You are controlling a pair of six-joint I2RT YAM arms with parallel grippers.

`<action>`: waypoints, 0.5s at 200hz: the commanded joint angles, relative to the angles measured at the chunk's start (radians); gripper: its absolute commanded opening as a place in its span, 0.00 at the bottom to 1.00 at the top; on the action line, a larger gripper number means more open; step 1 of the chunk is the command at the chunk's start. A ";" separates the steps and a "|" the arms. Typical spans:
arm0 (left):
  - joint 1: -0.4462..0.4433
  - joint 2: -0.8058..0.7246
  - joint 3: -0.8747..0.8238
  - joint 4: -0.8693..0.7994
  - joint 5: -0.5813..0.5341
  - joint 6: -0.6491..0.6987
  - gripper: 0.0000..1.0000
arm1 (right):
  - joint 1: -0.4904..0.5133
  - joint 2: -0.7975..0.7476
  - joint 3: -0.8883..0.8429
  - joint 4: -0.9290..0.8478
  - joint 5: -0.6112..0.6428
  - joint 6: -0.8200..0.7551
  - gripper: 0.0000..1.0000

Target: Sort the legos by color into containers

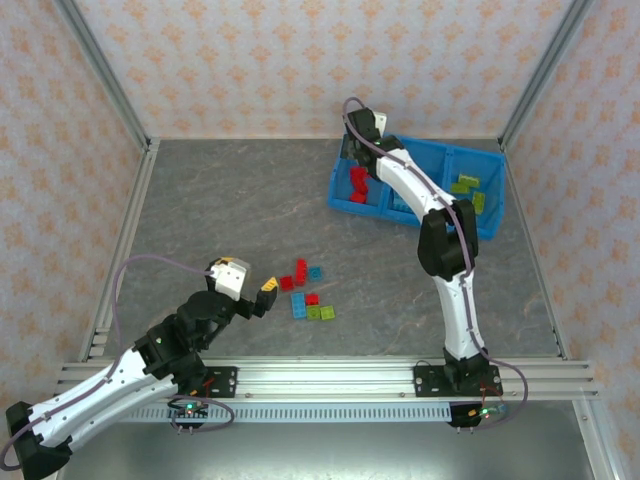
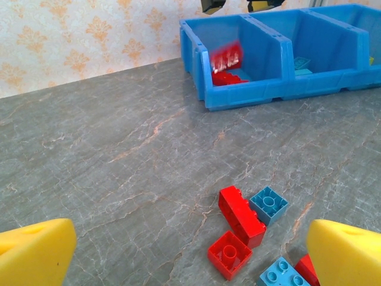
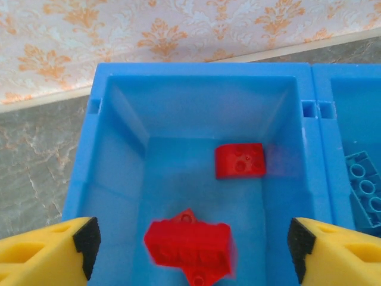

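Grey marbled counter (image 1: 250, 200) runs between papered walls in the top view, with the bin (image 1: 352, 207) far right. The right gripper (image 1: 358, 150) hangs over its left compartment, where red legos (image 1: 357, 183) lie; green legos (image 1: 468, 187) sit in the right one. Loose legos (image 1: 305, 292) lie mid-counter, just beside the left gripper (image 1: 262, 296). From the left wrist, that gripper (image 2: 190, 250) stands wide and empty above a red brick (image 2: 241, 215) touching a blue brick (image 2: 268, 204); closing there would pinch neither. From the right wrist, the right gripper (image 3: 191, 244) is wide, holding nothing. A blurred brick (image 3: 178, 247) below touches neither finger, and may bounce over the divider.
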 commanded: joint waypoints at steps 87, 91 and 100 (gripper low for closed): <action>0.010 -0.024 0.008 -0.023 -0.011 -0.001 1.00 | 0.341 -0.667 -0.860 0.189 -0.242 0.165 0.82; 0.011 -0.022 0.007 -0.020 -0.008 -0.001 1.00 | 0.357 -0.656 -0.866 0.182 -0.255 0.175 0.81; 0.011 -0.019 0.006 -0.016 -0.002 -0.002 1.00 | 0.395 -0.629 -0.868 0.155 -0.254 0.200 0.81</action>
